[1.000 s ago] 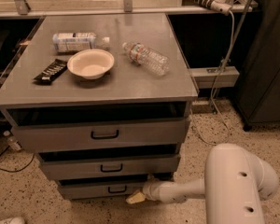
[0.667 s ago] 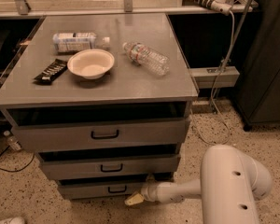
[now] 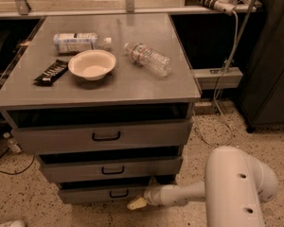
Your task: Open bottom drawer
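The bottom drawer (image 3: 97, 193) is the lowest grey drawer of the cabinet, with a small black loop handle (image 3: 118, 193); its front stands slightly out. My gripper (image 3: 136, 203) is low by the floor, just right of and below that handle, at the drawer's lower right. My white arm (image 3: 236, 186) reaches in from the lower right.
The middle drawer (image 3: 111, 168) and top drawer (image 3: 102, 136) sit above. On the cabinet top (image 3: 161, 86) lie a white bowl (image 3: 92, 64), a clear plastic bottle (image 3: 148, 58), a second bottle (image 3: 78, 42) and a dark snack bar (image 3: 51, 72). Cables (image 3: 222, 89) hang at right.
My arm has shifted slightly, so its white housing sits a little further left in view. The gripper stays by the bottom drawer's front.
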Tool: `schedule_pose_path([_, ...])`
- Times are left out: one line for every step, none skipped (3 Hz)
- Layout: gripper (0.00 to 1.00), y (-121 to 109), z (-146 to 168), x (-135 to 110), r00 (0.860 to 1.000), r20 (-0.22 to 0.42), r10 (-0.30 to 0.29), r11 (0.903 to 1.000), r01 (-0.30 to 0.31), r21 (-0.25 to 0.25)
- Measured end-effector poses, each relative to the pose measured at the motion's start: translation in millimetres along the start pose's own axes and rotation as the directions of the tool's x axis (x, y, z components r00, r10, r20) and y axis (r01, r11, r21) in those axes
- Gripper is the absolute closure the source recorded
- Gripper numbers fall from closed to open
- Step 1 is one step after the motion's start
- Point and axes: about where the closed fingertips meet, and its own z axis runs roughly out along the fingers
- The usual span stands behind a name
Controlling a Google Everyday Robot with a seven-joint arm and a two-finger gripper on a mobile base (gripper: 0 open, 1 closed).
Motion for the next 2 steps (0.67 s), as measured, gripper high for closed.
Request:
schedule_pose_path([0.00,0,-3,-2,1.000,0.000,0.000,1.0000,0.000,0.000])
schedule_pose_path([0.00,4,-18,13,0.999,-0.036,0.038,0.9992,-0.038,-0.013])
